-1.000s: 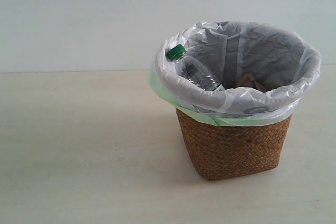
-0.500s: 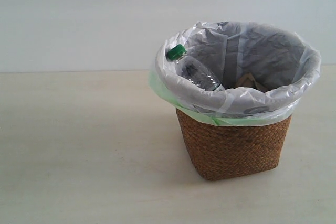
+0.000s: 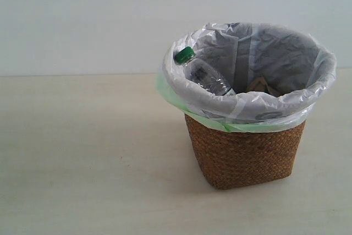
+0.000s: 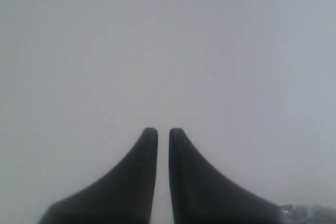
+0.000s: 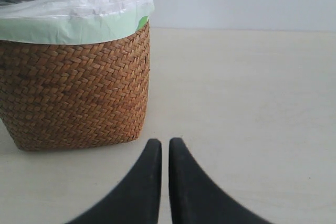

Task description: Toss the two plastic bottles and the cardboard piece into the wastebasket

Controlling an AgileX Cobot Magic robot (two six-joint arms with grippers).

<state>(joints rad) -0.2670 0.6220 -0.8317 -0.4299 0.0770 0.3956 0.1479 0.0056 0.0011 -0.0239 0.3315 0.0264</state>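
One green-capped bottle (image 3: 204,76) is seen leaning inside the wastebasket (image 3: 245,158), its cap at the rim's ten o'clock. The cardboard piece (image 3: 257,85) is glimpsed lower, at the bottle's three o'clock. The left gripper (image 4: 163,132) and right gripper (image 5: 165,142) are drawn closed, with nothing held.

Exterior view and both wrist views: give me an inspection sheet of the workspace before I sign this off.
Surface: pale table; the wastebasket stands upright on it.
Job's things: green-capped bottle inside the wastebasket, leaning cap-up against the liner; what looks like the cardboard piece partly visible deep inside; black-capped bottle not visible.
Clutter: nothing seen.
Grippers: left gripper and right gripper both empty, jaws nearly together; the right one is low, beside the wastebasket.
Cables: nothing seen.
Surroundings: plain pale wall.
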